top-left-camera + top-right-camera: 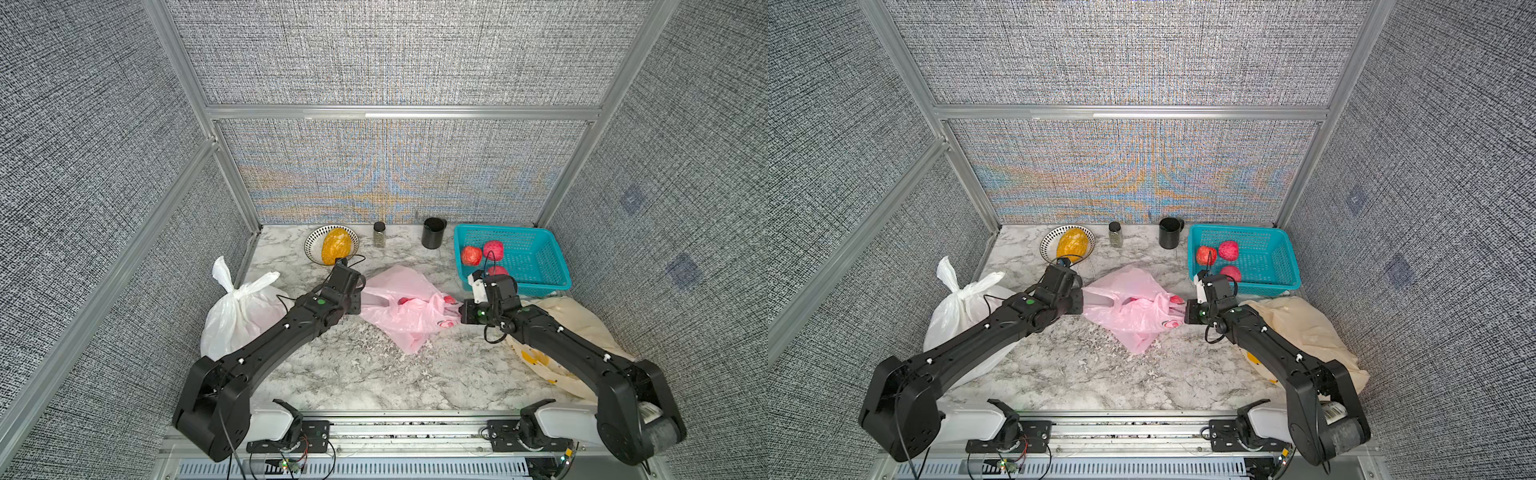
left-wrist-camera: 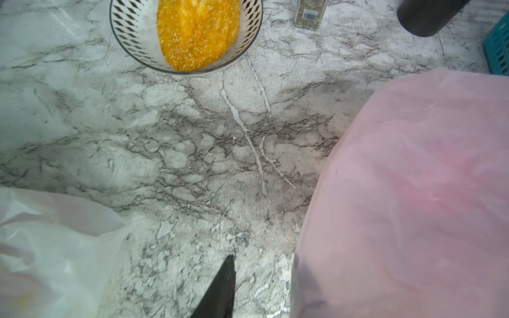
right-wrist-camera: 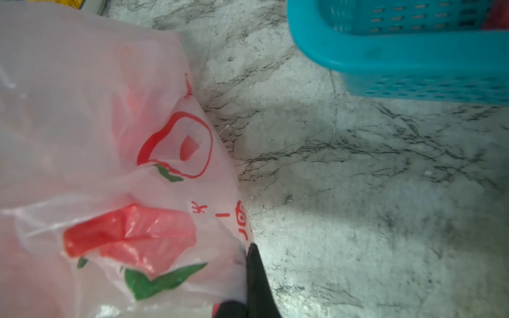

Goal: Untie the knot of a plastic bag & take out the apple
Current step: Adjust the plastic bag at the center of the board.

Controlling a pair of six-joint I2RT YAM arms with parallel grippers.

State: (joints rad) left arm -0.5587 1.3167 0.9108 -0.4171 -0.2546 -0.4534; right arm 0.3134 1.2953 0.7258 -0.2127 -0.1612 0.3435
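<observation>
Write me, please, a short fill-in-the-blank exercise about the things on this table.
1. The teal basket holds ___ red apples.
2. The printed bag that the shut right gripper pinches is ___ in colour.
3. The knotted bag beside the left arm is ___ in colour.

Missing words: three; pink; white.
</observation>
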